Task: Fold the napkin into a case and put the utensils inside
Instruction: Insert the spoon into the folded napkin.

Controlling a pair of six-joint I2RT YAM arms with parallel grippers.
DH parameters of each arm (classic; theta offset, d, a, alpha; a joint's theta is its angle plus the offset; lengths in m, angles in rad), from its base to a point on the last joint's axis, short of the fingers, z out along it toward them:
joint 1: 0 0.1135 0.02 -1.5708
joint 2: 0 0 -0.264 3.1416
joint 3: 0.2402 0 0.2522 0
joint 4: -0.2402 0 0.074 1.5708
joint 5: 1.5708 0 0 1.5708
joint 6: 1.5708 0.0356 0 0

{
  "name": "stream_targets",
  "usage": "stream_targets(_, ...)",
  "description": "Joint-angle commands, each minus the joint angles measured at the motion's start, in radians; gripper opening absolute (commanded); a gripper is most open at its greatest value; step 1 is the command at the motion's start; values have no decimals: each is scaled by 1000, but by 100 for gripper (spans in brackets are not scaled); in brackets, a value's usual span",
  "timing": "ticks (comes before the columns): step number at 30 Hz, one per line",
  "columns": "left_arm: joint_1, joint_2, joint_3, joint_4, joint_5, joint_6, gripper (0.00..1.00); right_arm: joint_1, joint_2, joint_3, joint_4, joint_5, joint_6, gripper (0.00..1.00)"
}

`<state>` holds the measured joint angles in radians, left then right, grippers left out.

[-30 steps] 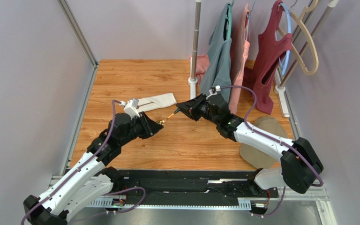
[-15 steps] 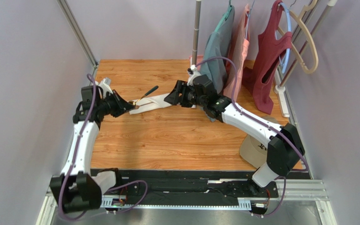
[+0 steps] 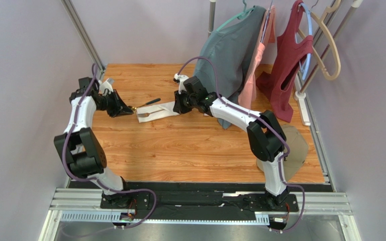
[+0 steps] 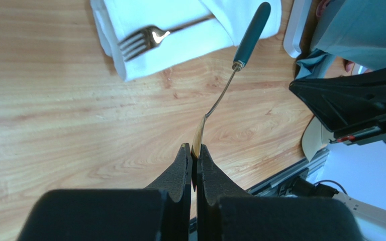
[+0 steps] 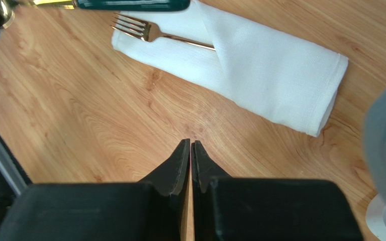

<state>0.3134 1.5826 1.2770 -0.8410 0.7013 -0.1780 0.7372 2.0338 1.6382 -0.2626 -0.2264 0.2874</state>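
Step in hand: the left gripper (image 4: 193, 150) is bringing a second piece to the case. The fold is looking finished, and one piece is already sitting inside it.
Left jaws: they are pressing together on the gold head of a slim dark-green-handled utensil (image 4: 251, 31). The head is showing edge-on, so whether it is a spoon or a knife cannot be told.
Held utensil: it is reaching out ahead of the jaws and slightly right, with its handle tip hanging over the fold. Whether it is touching cannot be told.
Napkin: the white folded cloth napkin (image 5: 275, 75) is lying ahead of both pairs of jaws.
Fork: the gold fork (image 5: 138, 30) is resting under the diagonal flap, its tines poking out.
Right jaws: the right gripper (image 5: 190, 146) is pressing its jaws together on nothing. It is hovering over the bare wooden table top (image 5: 79, 125), short of the cloth.
Next move: it is likely calling for sliding the handle under the flap beside the fork. The cloth may need steadying so it is not dragged along.
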Motion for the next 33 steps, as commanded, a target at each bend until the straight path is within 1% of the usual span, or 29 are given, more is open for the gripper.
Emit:
stream_targets(1,56,60,48,40,72,40,0,42,13,65,-41,100,-125,12)
stream_targets(2,61,71,53,48,49,31,0,51,16,66,-40,116,-132,16)
stream_targets(4,61,123,94,-12,0,49,0,62,32,84,-52,148,-164,21)
stream_targets(6,61,151,120,-21,-5,52,0,94,40,97,-56,223,-201,35)
stream_targets(8,61,191,152,-47,-28,58,0,138,55,120,-55,284,-244,42)
stream_targets(9,62,204,160,-56,-29,58,0,154,65,138,-56,306,-249,45)
stream_targets(12,62,240,189,-78,-20,64,0,186,121,227,-82,305,-226,48)
stream_targets(13,62,252,197,-84,-19,64,0,183,143,245,-93,302,-208,47)
stream_targets(14,61,257,215,-95,-20,64,0,173,179,299,-108,302,-194,45)
stream_targets(15,62,261,225,-110,-22,64,0,169,199,319,-119,321,-179,39)
stream_targets(17,62,281,258,-135,-10,83,0,154,233,345,-130,334,-168,33)
stream_targets(18,61,292,272,-177,-10,90,0,145,239,354,-130,334,-153,25)
stream_targets(20,62,318,310,-216,-6,121,0,116,250,357,-129,323,-128,16)
stream_targets(21,62,321,312,-224,-8,124,0,105,256,354,-130,294,-102,4)
stream_targets(22,62,329,317,-230,-13,129,0,96,261,353,-124,285,-97,0)
stream_targets(27,61,346,308,-233,-3,133,0,62,299,368,-121,317,-116,0)
stream_targets(29,61,338,292,-225,-9,133,0,47,330,399,-136,315,-126,0)
stream_targets(33,62,323,286,-230,-26,143,0,31,355,408,-136,317,-139,0)
